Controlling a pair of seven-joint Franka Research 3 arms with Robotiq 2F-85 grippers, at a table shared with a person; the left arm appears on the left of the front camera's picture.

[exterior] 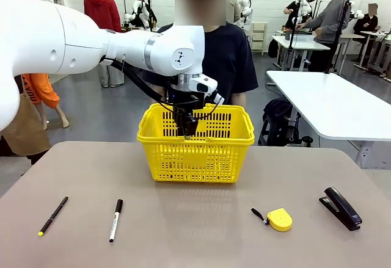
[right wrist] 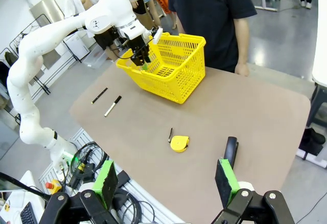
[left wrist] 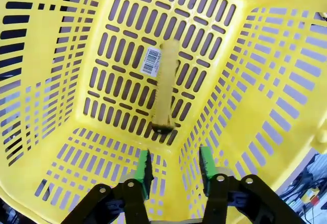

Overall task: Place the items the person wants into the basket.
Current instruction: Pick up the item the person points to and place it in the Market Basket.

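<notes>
left gripper [left wrist: 175, 157] over basket [exterior: 195, 158] | table [exterior: 183, 237]: pen [exterior: 53, 215], marker [exterior: 116, 220], tape measure [exterior: 280, 219], stapler [exterior: 340, 208]

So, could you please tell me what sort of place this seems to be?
Most likely a robotics lab or open workshop: white worktables with people busy at them on a bare grey floor, and loose cables with a red stop button beside the brown table.

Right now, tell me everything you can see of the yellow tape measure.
The tape measure is small, with a rounded yellow case that looks plastic and a short black strap trailing toward the robot's left. It lies flat on the tan table, on the robot's right side, beside the black stapler. Nothing else touches it.
</notes>
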